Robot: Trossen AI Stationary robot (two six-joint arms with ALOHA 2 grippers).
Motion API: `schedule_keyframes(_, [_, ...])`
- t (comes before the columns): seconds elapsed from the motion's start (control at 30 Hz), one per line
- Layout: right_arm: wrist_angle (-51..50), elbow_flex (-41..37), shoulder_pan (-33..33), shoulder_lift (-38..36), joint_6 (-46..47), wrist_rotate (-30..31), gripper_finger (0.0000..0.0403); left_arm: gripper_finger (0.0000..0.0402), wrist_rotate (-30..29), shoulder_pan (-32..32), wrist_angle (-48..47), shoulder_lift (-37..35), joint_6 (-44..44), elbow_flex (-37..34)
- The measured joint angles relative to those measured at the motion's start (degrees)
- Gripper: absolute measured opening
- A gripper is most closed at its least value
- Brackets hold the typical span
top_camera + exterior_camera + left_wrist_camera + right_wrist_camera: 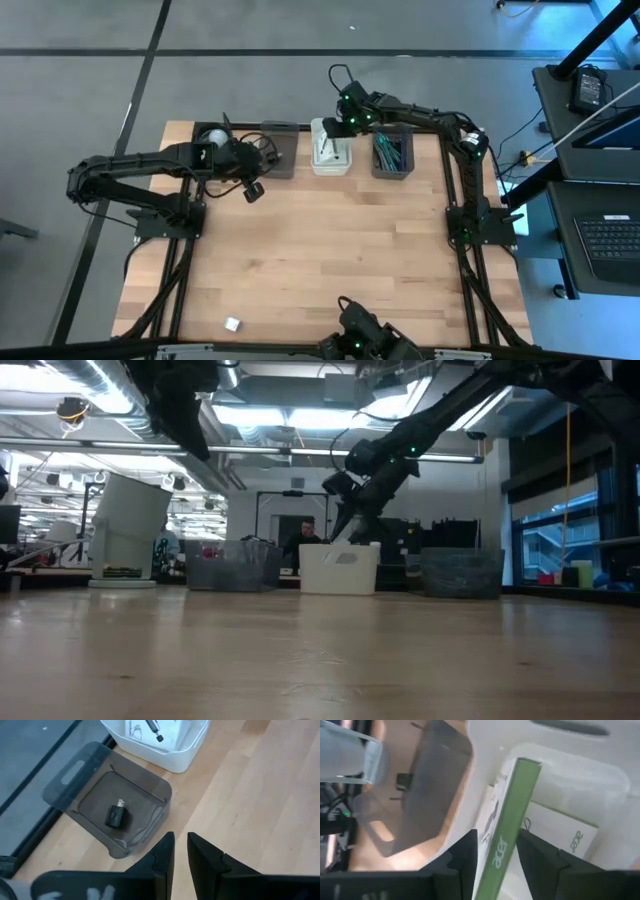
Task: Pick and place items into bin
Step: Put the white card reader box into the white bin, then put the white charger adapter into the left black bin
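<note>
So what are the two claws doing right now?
Left claw: shut, empty, by the grey bin.
Right claw: closed on a green-edged packet.

Both arms dark, jointed, with black cables along links; green indicator lights on right arm's wrist. Left gripper (180, 851) fingers matte black, angular.

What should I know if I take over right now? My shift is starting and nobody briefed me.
Left tool: fingers almost together, empty, hovering beside the left grey bin.
Right tool: closed on a green-edged packet held tilted at the white bin.
Done: black piece lies in the left grey bin; ties sit in the right grey bin.
Left: white cube alone near the table's near edge.
</note>
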Motion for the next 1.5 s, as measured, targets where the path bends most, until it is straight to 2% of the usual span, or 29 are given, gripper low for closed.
schedule_keyframes(0.1, [-1.5, 0.1, -0.3, -1.8, -1.5, 0.4, 0.0137, 0.0047, 0.3, 0.0, 0.0, 0.0, -0.4, 0.0])
schedule_keyframes(0.2, [-8.3, 2.5, -1.0, -3.0, -3.5, 3.0, 0.0135, 0.0047, 0.1, 0.0, 0.0, 0.0, -0.7, 0.0])
schedule_keyframes(0.33, [-18.0, 7.4, -1.3, -3.7, -6.2, 7.0, 0.0135, 0.0047, -0.2, 0.0, 0.0, 0.0, -1.4, 0.0])
schedule_keyframes(0.5, [-28.8, 14.9, 0.4, -4.6, -10.0, 8.8, 0.0135, 0.0047, -0.2, 0.0, 0.0, 0.0, -1.4, 0.0])
schedule_keyframes(0.67, [-39.7, 15.6, 6.8, -10.3, -12.1, 19.0, 0.0135, 0.0047, -0.2, 0.0, 0.0, 0.0, -1.5, 0.0])
schedule_keyframes(0.83, [-38.0, 5.2, 16.6, -21.9, -7.6, 25.6, 0.0135, 0.0048, 2.0, -0.1, 0.0, 0.0, -2.6, 0.0])
schedule_keyframes(0.97, [-32.1, -7.3, 26.4, -32.7, 1.7, 31.0, 0.0135, 0.0053, 4.3, -2.5, 0.1, 0.1, -4.7, 0.0])
schedule_keyframes(1.13, [-28.2, -21.4, 38.5, -42.6, 15.4, 38.5, 0.0135, 0.0059, 1.1, -8.1, 0.8, 2.0, -11.9, 0.7])
schedule_keyframes(1.3, [-28.2, -32.5, 47.8, -46.9, 29.8, 40.6, 0.0135, 0.0061, -2.1, -12.7, 0.8, 6.7, -20.6, 3.6])
schedule_keyframes(1.5, [-26.9, -40.9, 57.9, -47.5, 38.7, 40.5, 0.0135, 0.0061, -1.9, -16.8, 0.4, 16.4, -31.7, 10.7])
